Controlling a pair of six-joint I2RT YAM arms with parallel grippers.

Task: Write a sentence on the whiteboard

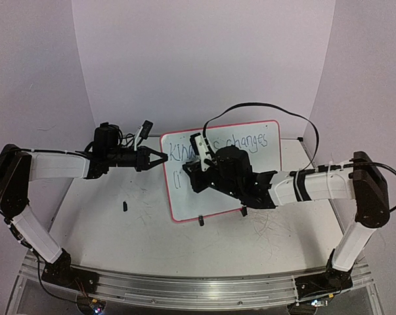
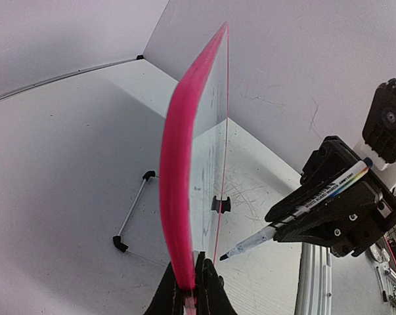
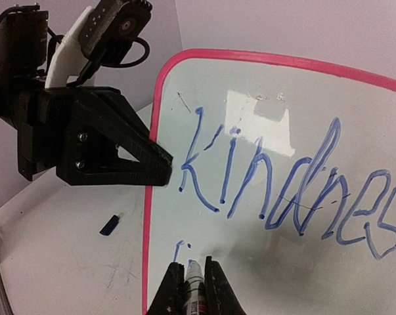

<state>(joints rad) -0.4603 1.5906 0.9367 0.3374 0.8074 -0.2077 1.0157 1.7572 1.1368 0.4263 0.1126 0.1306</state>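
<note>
The whiteboard (image 1: 250, 187) stands upright on the table, its pink-red frame (image 2: 175, 170) seen edge-on in the left wrist view. My left gripper (image 1: 162, 157) (image 2: 186, 260) is shut on its left edge. Blue words, the sentence (image 3: 283, 180) (image 1: 247, 142), run across the top; a short second line (image 3: 179, 248) starts at the lower left. My right gripper (image 3: 192, 264) (image 1: 195, 174) is shut on a marker (image 3: 196, 289) (image 2: 250, 243). The marker's tip is at the board's face by that second line; I cannot tell if it touches.
A small dark marker cap (image 3: 110, 224) (image 1: 125, 206) lies on the table left of the board. Two black clip feet (image 1: 201, 221) (image 1: 243, 211) hold the board's bottom edge, and a wire stand leg (image 2: 132, 213) rests behind it. White walls close in at the back.
</note>
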